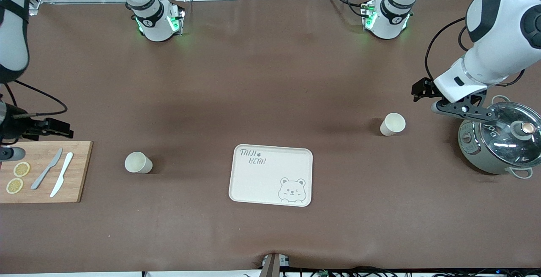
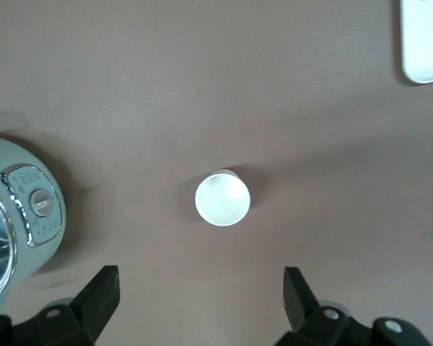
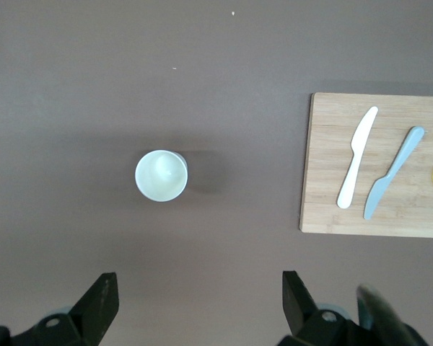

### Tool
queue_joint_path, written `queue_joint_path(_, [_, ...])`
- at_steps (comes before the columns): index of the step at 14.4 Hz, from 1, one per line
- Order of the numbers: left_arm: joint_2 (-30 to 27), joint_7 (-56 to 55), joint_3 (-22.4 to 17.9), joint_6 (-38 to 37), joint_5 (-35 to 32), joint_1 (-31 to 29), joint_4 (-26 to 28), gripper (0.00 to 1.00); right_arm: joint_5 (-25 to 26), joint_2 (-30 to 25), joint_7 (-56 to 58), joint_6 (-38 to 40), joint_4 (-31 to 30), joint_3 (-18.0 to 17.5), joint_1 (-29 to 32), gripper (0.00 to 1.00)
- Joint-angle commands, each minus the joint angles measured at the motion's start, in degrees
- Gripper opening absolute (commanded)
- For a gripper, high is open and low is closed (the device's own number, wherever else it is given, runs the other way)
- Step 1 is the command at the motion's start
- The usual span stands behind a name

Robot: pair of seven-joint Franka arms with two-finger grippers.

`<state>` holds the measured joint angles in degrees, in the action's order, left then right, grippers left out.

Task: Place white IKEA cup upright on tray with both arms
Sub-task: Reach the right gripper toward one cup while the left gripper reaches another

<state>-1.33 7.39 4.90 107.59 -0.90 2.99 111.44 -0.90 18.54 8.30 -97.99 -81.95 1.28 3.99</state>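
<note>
Front view, cutting board (image 1: 46, 171) end first: the right gripper (image 3: 195, 306) hangs spread and empty over the table (image 1: 270, 78); its cup (image 1: 137, 163) stands upright. Descend squarely, straddling the rim. The tray (image 1: 271, 174) — printed with a bear face — lies bare between cups. The left gripper (image 2: 202, 303) is spread over the second cup (image 1: 392, 124) — beside the cooker (image 1: 498, 141).

Pot (image 1: 503, 141) part cut off, right gripper (image 1: 8, 141) mostly in view

Both arms (image 1: 498, 27) are glossy white shells with black joint bands. Green lights glow at their bases (image 1: 158, 21). Black cables (image 1: 439, 42) loop above the left claw (image 2: 200, 306), whose black fingers (image 2: 101, 295) carry small silver screws.
</note>
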Motion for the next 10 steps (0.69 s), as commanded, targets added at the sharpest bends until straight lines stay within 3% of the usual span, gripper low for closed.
queue_joint_path(1, [-6.0, 4.5, -0.5, 9.0, 3.9, -1.7, 11.7, 1.00, -0.2, -0.9, -0.1, -5.7, -4.2, -0.8, 0.7, 1.00])
queue_joint_path(4, [-6.1, 6.2, -1.2, 15.4, 4.0, -1.9, 17.6, 1.00, -0.2, 2.0, -0.1, -13.3, -5.9, -0.9, 0.1, 1.00])
queue_joint_path(8, [-5.4, 7.4, -1.2, 28.2, 4.0, -2.5, 25.9, 1.00, -0.3, 6.0, -0.2, -17.5, -6.8, -1.0, -0.6, 1.00])
queue_joint_path(10, [-3.5, 7.7, -1.2, 34.1, 4.1, -2.5, 28.6, 1.00, -0.2, 6.2, -0.2, -23.4, -10.9, -1.0, -0.9, 1.00])
